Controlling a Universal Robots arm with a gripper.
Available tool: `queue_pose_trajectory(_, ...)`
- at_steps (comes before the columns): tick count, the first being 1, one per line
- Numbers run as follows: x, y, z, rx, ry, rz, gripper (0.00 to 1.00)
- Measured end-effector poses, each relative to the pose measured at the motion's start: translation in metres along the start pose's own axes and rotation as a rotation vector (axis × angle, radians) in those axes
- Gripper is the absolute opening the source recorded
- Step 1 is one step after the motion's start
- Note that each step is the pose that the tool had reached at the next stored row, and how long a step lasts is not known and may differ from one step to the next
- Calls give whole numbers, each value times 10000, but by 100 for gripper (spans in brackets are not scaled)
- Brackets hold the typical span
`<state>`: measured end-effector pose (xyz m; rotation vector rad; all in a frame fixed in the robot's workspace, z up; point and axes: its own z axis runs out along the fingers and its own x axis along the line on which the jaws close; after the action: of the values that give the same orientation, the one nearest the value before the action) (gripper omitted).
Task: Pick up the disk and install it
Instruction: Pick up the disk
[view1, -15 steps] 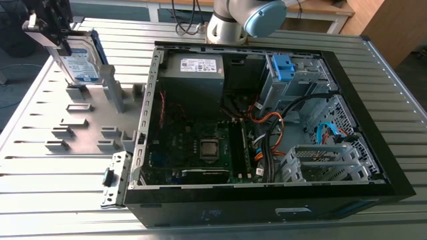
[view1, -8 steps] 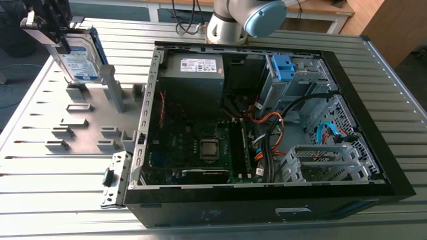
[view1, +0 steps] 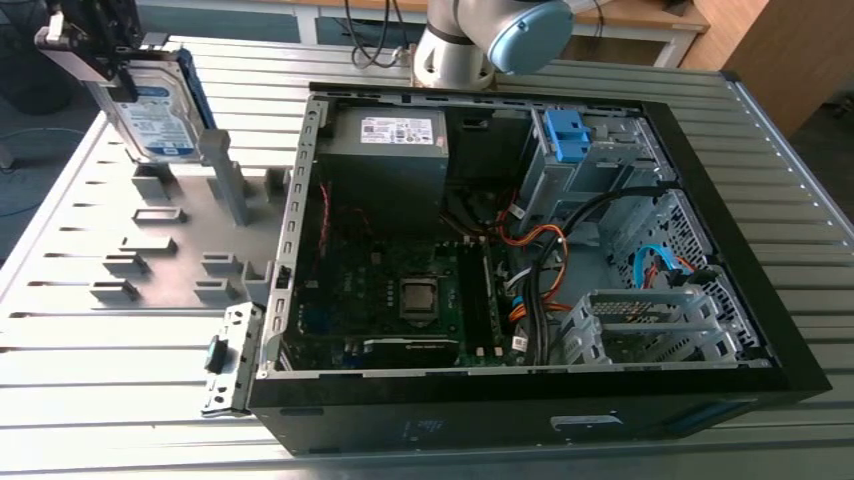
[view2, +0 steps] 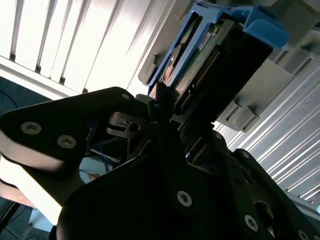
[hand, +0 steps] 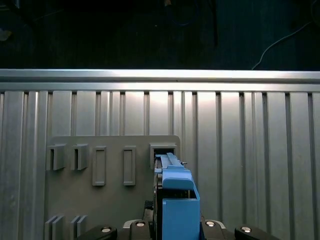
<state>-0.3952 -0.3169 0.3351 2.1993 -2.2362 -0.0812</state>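
Observation:
The disk (view1: 156, 112), a silver drive with a white-and-blue label in a blue carrier bracket, hangs upright at the exterior view's far left. It is just above the grey fixture plate (view1: 160, 250). My gripper (view1: 118, 82) is shut on its upper end. The second wrist view shows the disk (view2: 210, 60) edge-on, with the black fingers (view2: 159, 107) clamped on it. In the first wrist view the blue carrier (hand: 177, 200) stands over an open slot (hand: 162, 150) of the plate (hand: 100, 200).
The open computer case (view1: 287, 250) lies on the slatted metal table (view1: 80, 400). Inside it are a grey power supply (view1: 394, 150), a motherboard (view1: 400, 300), cables, and a drive bay (view1: 601, 160) with a blue latch (view1: 567, 135). The arm's base (view1: 454, 55) stands behind the case.

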Motion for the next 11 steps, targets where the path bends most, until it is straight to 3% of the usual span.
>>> queue_pose_trajectory(11, -3, 3, -79, 1, -1, 0, 36)
